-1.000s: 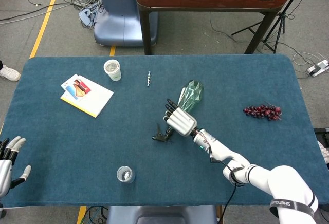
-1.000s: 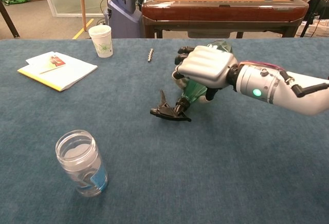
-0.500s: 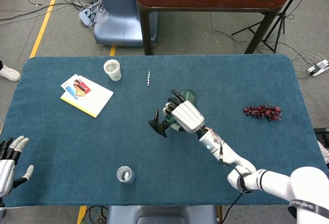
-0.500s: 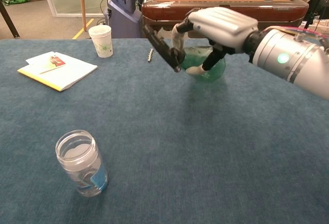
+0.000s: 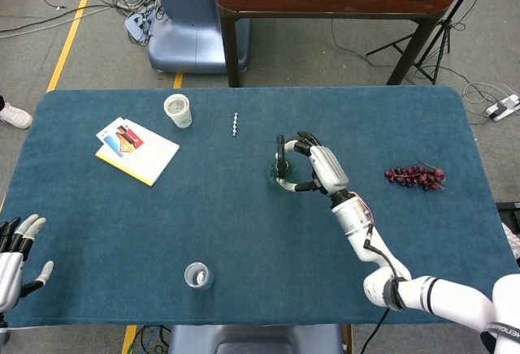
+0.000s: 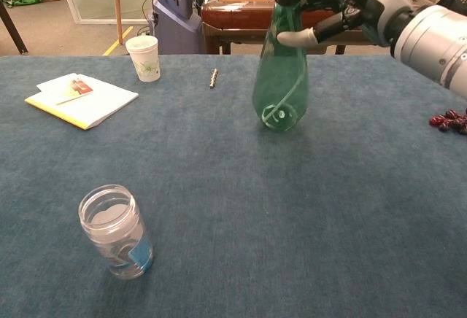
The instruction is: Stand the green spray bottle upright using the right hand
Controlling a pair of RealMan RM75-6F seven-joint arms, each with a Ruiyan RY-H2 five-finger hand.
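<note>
a second ago the green spray bottle (image 6: 281,77) lay on its side with its black trigger head touching the tabletop (image 5: 162,224) and the right hand (image 5: 318,166) wrapped over its neck; half a second ago it was lifted and swung with the nozzle pointing up and away. now it stands on its base near the middle of the tabletop, body vertical or very nearly so, and the base looks to be touching the blue cloth in the chest view. the right hand is closed around the neck just under the trigger head, thumb hooked across the front and the other fingers curled round the black top, so it is holding the bottle rather than merely steadying it. that suggests the tipping-up is essentially done, and what remains is to check that the bottle sits flat and then let go without nudging it over. the bottle itself is translucent green plastic, narrow at the neck and swelling to a rounded bulb at the bottom, with a thin dip tube curling inside; it appears empty or close to it, so it is probably light and easy to topple from the top. from above, only its round green rim shows under the fingers. the left hand (image 5: 15,250) rests at the near left edge, fingers spread and holding nothing.
</note>
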